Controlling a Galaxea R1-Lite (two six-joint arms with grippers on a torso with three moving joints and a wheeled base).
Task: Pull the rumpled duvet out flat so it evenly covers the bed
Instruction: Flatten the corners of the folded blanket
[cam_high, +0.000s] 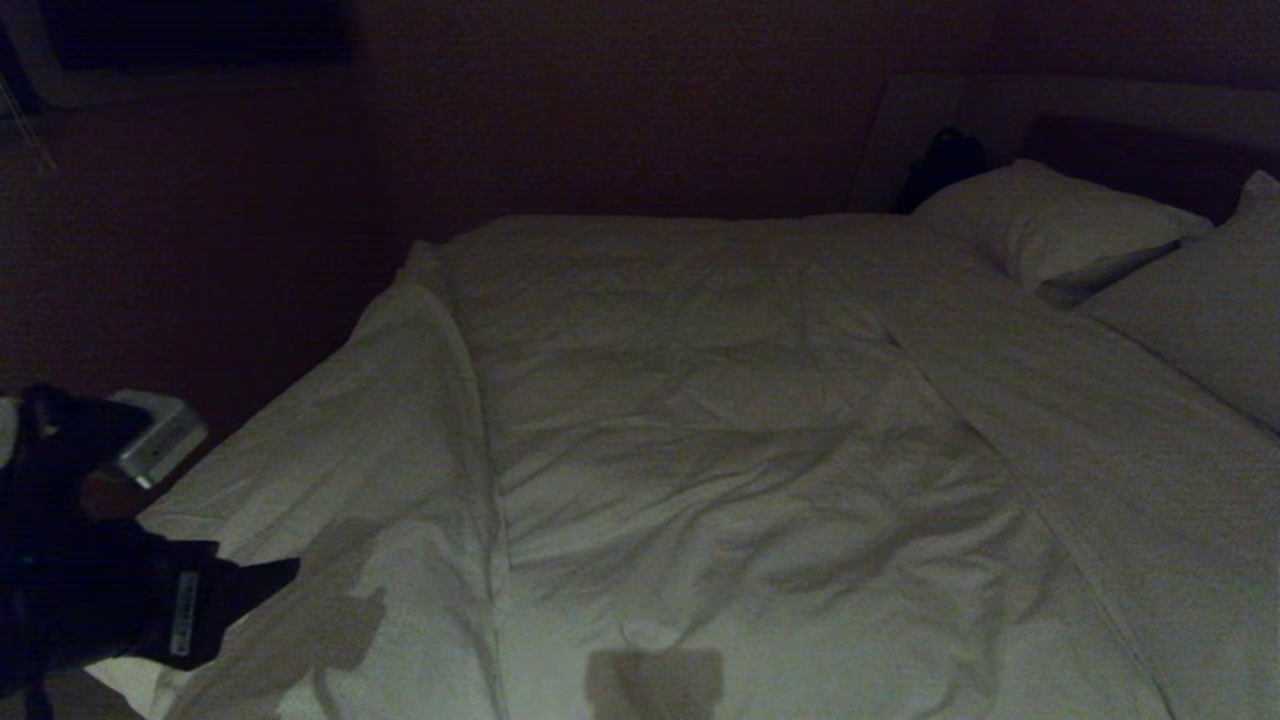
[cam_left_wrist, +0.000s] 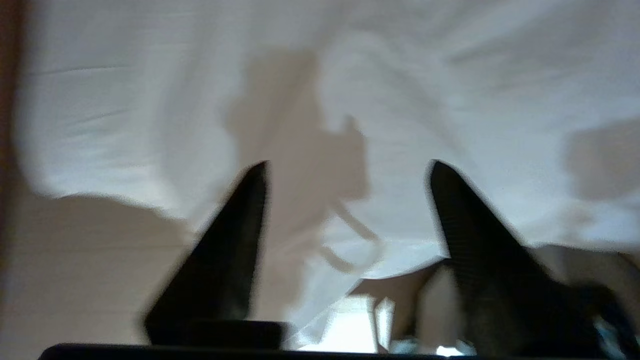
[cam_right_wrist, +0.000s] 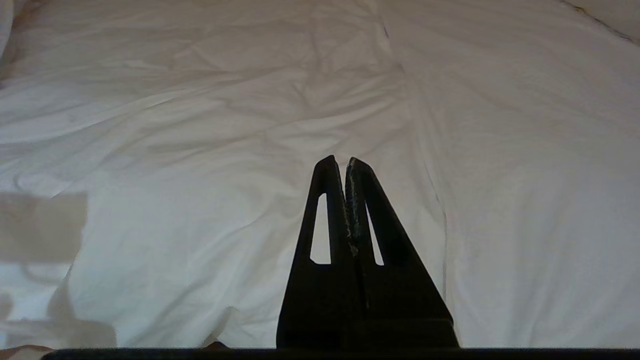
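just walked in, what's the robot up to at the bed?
It is straightening a white duvet on the bed. The duvet is spread over most of the mattress but is creased in the middle. The left gripper is at the near left edge, fingers apart above the cloth and holding nothing. The right gripper hangs shut above the duvet. Two pillows sit at the head.

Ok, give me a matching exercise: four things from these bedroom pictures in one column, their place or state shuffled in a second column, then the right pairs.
Things:
1. left claw
2. right claw
3. duvet
4. pillows

Place or state:
A. shut, empty, poised over the white bedding
B. creased, spread across the bed
C. at the head end, by the dark headboard
D. open, at the bed's near left corner

Pairs: 1-D, 2-A, 3-B, 4-C
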